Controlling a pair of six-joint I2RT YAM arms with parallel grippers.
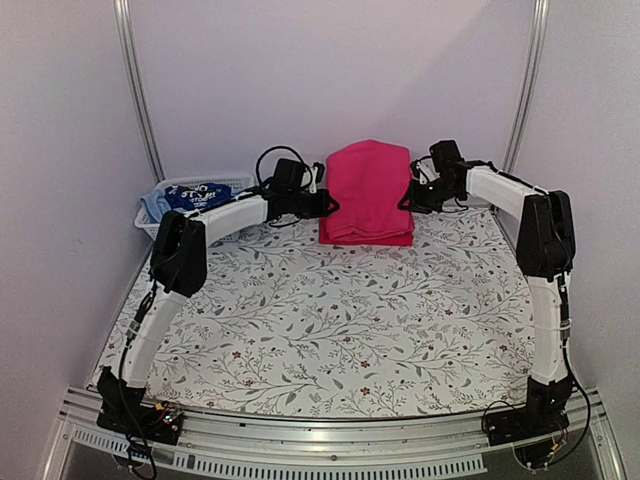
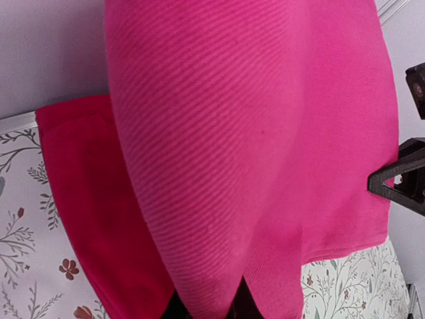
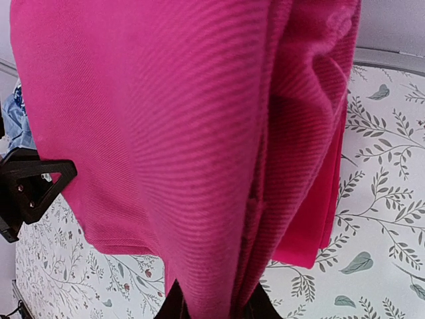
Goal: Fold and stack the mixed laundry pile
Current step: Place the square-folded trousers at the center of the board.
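The left fingers (image 1: 327, 203) and the right fingers (image 1: 406, 199) pinch the pink cloth (image 1: 368, 180) tight by its sides, just over the red cloth (image 1: 365, 238) far back on the tabletop (image 1: 330, 330), and should lower it evenly, edges matched.

You get soft, even light with only faint shadows beside the pink cloth (image 1: 367, 190), while in both wrist views that cloth's nearest folds blur close to the lens.
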